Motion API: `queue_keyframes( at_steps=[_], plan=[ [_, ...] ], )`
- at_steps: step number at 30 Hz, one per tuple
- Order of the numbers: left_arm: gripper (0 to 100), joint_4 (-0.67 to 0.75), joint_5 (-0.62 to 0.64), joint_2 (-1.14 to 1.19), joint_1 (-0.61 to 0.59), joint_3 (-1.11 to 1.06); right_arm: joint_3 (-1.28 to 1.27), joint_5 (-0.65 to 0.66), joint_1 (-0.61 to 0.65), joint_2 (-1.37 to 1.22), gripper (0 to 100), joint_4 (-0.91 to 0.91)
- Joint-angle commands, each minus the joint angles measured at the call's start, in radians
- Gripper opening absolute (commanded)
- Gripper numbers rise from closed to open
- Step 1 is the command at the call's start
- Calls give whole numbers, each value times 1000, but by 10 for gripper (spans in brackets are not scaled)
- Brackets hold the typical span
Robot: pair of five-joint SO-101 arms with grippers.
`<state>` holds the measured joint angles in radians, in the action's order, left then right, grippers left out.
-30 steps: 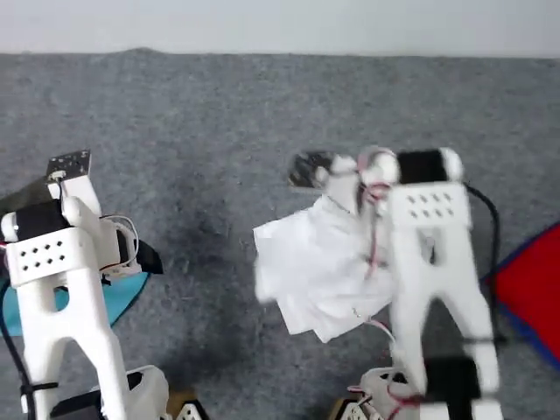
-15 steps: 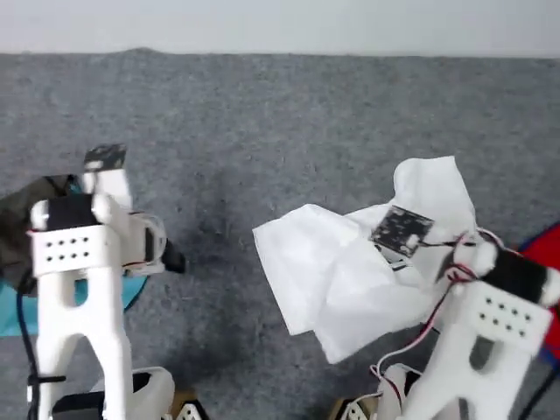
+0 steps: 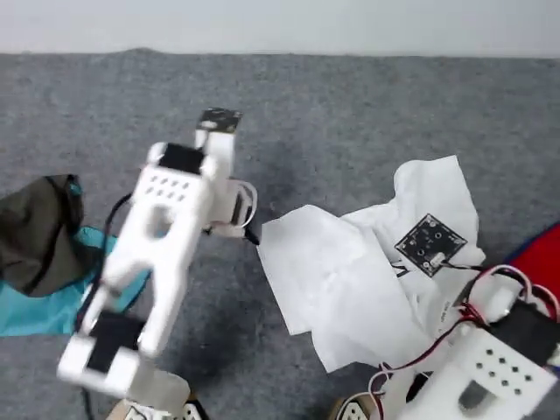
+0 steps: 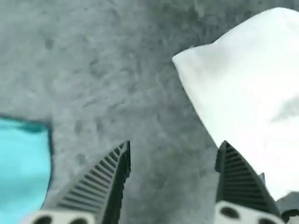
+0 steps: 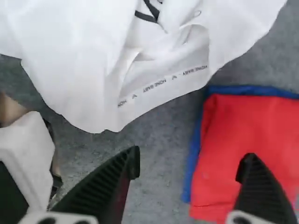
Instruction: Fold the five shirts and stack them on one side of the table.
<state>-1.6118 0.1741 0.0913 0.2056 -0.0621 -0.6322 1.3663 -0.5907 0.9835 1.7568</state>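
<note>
The left gripper (image 4: 174,145) hangs open beside the crumpled white cloth shirt (image 3: 341,280). The right gripper (image 5: 192,154) hangs open over the flat red cloth shirt (image 5: 247,130).

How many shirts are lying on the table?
4. A white shirt right of centre, a red shirt at the right edge, a dark olive shirt at the left edge, partly over a turquoise shirt. More may be hidden.

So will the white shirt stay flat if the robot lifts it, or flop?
Probably flop: the white shirt lies crumpled in soft folds, so it'd likely droop. It looks thin, so likely light. Pushed over the fuzzy grey table, it'd probably bunch up.
</note>
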Motion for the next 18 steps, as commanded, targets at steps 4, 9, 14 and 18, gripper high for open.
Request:
queue_keyframes(
  at_steps=[4, 9, 14, 18],
  plan=[
    [283, -146, 15, 502, 100, 456, -43, -78, -13, 12, 307, -21],
    [283, -144, 14, 660, 135, 545, -44, -80, -13, 19, 307, -21],
    [280, -143, 11, 733, 141, 645, -46, -80, -10, 12, 307, -22],
    [257, -143, 11, 795, 140, 762, -64, -81, -10, 12, 307, -84]
  ],
)
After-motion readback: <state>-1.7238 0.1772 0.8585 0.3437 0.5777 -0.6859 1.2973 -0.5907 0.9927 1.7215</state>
